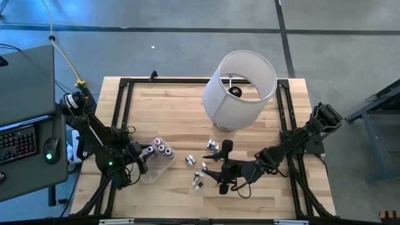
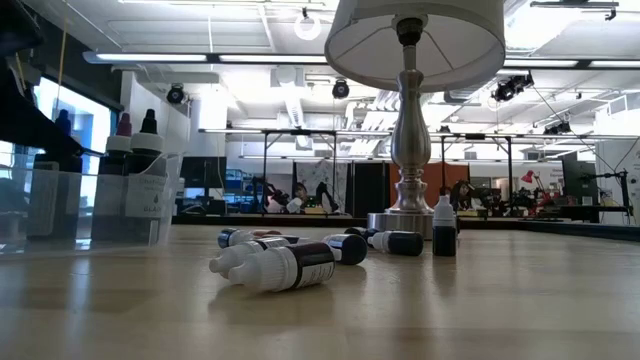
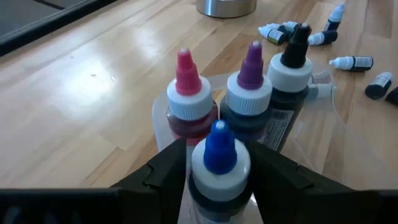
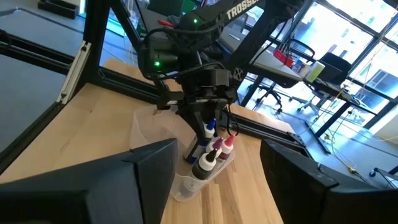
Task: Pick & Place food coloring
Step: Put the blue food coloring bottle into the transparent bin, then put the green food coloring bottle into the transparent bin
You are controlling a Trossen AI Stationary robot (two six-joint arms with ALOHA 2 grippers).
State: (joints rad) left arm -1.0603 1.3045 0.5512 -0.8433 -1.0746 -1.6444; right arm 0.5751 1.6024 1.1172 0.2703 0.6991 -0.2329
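My left gripper [image 3: 217, 180] pinching blue-capped bottle [image 3: 217, 163] upright over tub [image 1: 154, 167], beside three standing bottles. My right gripper [image 1: 223, 167] spread, nearer loose bottles [image 1: 199, 180] lying on table [image 1: 175, 112].

The table [image 1: 181, 106] is made of light wood, with a black frame along its sides. A lamp [image 1: 239, 87] with a big white shade stands on it at the far side. A clear plastic tub [image 1: 157, 164] sits on the wood right at the left fingers [image 3: 165, 171]. Small bottles [image 1: 203, 169] lie loose on the wood, close to the right fingers [image 4: 143, 165]. Most lie on their sides. One dark bottle [image 2: 444, 228] stands upright near the lamp's metal base [image 2: 400, 222].
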